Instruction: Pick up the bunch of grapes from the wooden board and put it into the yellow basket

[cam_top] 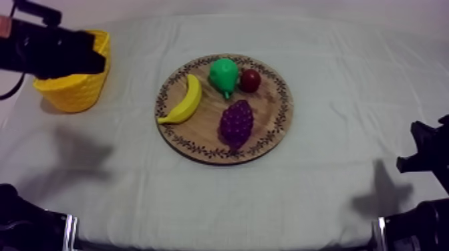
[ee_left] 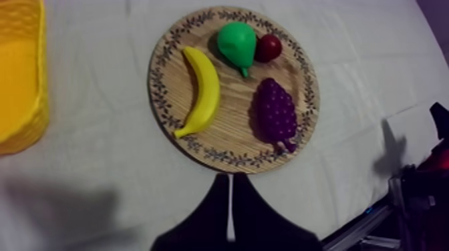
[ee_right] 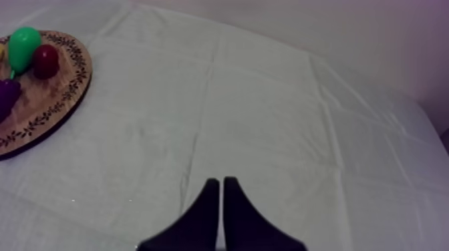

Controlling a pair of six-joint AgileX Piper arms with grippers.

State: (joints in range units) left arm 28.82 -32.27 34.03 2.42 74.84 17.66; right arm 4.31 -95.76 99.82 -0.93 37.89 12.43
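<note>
Nearest the lens, the left gripper (ee_left: 230, 179) shows its two black fingers pressed together into a narrow wedge, holding nothing and aimed toward the board. The right gripper (ee_right: 220, 181) is likewise closed on nothing, over bare cloth well away from the fruit.

From above there is a table under grey-white cloth (cam_top: 321, 193). At its middle is a round wooden board (cam_top: 270, 110) with a patterned rim. Well apart, at the board's ten o'clock, stands a round yellow basket (cam_top: 73, 93), with the left arm (cam_top: 50, 50) near it.

On the board, a yellow toy banana (cam_top: 186, 101) lies at nine o'clock. The purple bunch of grapes (cam_top: 236, 123) is at five o'clock, not yet picked up. A green pear (cam_top: 224, 73) sits at twelve and a small red fruit (cam_top: 250, 80) at one.

The step in hand looks like the approach. It should go best if the left fingers part first and come straight down across the bunch's narrow width, clear of the banana. They should then lift above the rim before swinging to the basket.
</note>
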